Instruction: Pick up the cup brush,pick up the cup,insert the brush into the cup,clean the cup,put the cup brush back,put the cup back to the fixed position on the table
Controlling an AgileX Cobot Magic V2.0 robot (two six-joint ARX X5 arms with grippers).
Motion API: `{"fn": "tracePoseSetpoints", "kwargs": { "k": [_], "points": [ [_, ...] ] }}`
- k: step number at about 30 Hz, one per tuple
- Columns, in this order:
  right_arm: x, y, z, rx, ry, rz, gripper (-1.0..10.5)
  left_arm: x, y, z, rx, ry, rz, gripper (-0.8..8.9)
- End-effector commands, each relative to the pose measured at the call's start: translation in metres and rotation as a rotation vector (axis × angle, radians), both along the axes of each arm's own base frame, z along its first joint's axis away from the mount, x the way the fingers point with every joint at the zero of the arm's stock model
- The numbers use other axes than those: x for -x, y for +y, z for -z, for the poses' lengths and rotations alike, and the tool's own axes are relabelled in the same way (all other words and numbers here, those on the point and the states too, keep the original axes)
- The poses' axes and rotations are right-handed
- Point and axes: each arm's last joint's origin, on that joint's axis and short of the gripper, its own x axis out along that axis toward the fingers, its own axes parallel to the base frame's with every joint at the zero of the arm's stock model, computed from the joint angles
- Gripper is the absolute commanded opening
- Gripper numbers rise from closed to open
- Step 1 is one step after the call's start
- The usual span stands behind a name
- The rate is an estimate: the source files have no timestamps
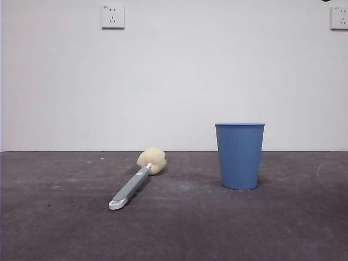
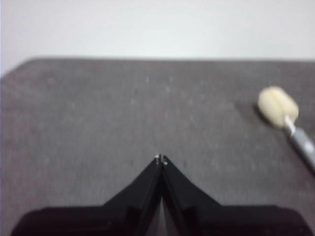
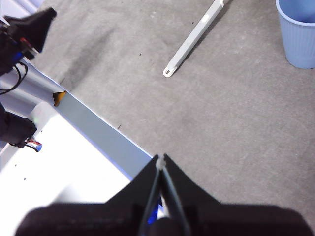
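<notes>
The cup brush lies flat on the table, left of centre, its cream sponge head pointing away toward the wall. The blue ribbed cup stands upright to its right, well apart from it. My left gripper is shut and empty above bare table, with the brush's sponge head off to one side. My right gripper is also shut and empty, over the table's near edge, with the brush handle and the cup farther off.
A white wall with two sockets rises behind the table. In the right wrist view the table's front edge meets a white base, and the other arm's black gripper shows beyond it.
</notes>
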Motion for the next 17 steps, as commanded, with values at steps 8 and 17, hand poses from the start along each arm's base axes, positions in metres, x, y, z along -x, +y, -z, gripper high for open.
{"fn": "tracePoseSetpoints", "kwargs": {
  "k": [8,17],
  "points": [
    [0.0001,0.0001,-0.0004,-0.006,0.000,0.006,0.0,-0.0003,-0.0001,0.0058,0.007,0.026,0.009,-0.03],
    [0.0001,0.0001,-0.0004,-0.006,0.000,0.006,0.0,-0.0003,-0.0001,0.0058,0.007,0.026,0.009,-0.03]
  ]
}}
